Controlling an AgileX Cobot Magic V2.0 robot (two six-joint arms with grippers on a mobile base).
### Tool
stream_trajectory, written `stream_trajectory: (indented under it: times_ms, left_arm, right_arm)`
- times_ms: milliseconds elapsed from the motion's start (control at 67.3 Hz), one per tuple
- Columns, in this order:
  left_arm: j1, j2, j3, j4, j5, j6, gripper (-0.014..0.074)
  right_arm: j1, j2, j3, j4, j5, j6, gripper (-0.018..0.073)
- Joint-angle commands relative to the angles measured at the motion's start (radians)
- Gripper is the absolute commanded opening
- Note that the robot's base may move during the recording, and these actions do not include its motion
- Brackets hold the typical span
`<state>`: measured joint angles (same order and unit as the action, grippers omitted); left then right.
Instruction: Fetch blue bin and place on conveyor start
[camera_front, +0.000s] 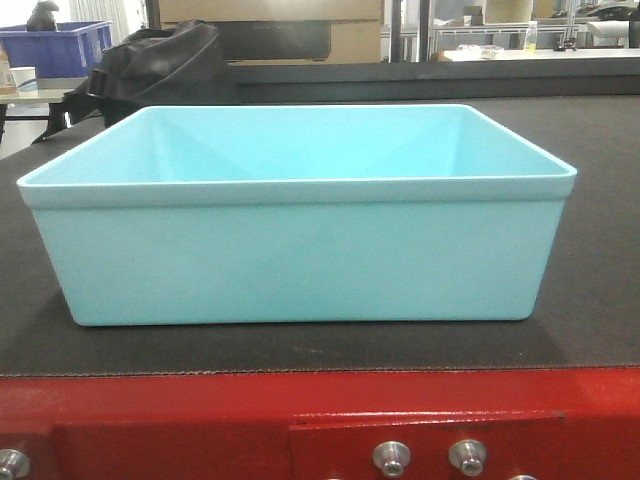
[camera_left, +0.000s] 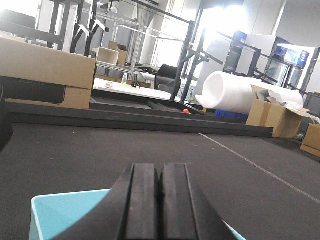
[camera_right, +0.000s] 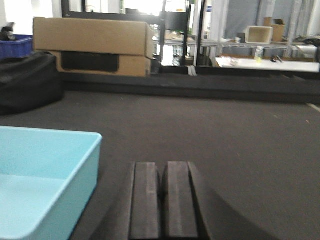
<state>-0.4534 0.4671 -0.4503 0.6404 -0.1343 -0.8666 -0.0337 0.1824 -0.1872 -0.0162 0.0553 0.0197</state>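
1. The wide, shallow, pale turquoise rectangular plastic bin (camera_front: 300, 215) sits upright and empty on the flat, dark grey textured conveyor belt (camera_front: 600, 230). Its near wall stands just behind the red-painted metal frame (camera_front: 200, 410) with silver bolt heads (camera_front: 391, 457).

2. Left gripper (camera_left: 160, 205): the black finger pads are pressed together with nothing between them. It hangs above a corner of the bin; the wrist view does not show whether it touches the rim.

3. Right gripper (camera_right: 161, 200): pads likewise closed on nothing, off the bin's right-hand wall and over bare belt. Neither arm holds the bin.

4. By the look of it the placement is done, so the remaining risks lie in pulling away.

5. Risk: if the left fingers drop or sweep sideways they could catch the rolled rim and drag or tip the light tub. A straight lift first would avoid this.

6. Risk: the right arm swinging inward would knock the side wall and skew the bin on the belt.

7. Risk: the bin lies near the front edge. A push toward the frame could leave it overhanging the red lip or send it off.

8. Risk: the black bag (camera_front: 160, 60) rests at the belt's far left. Should the belt run, the bin might travel into it; whether it blocks the path cannot be told.
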Motion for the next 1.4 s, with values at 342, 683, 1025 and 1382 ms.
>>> stream_trajectory:
  times_ms: [342, 683, 1025, 1382]
  left_arm:
    - [-0.002, -0.007, 0.0, 0.003, -0.011, -0.004, -0.0111]
    - [-0.002, -0.006, 0.0, 0.003, -0.012, -0.004, -0.0111]
    - [-0.002, -0.006, 0.0, 0.003, -0.012, -0.004, -0.0111]
    - [-0.002, -0.006, 0.0, 0.003, -0.012, -0.004, -0.0111]
  right_arm:
    - [-0.016, -0.182, 0.187, 0.008, -0.011, -0.012, -0.0166]
    - [-0.016, -0.182, 0.187, 0.008, 0.0, -0.012, -0.0166]
    - [-0.016, -0.182, 0.187, 0.008, -0.001, -0.012, -0.0166]
    - [-0.016, -0.182, 0.187, 0.008, -0.003, -0.012, -0.0166]
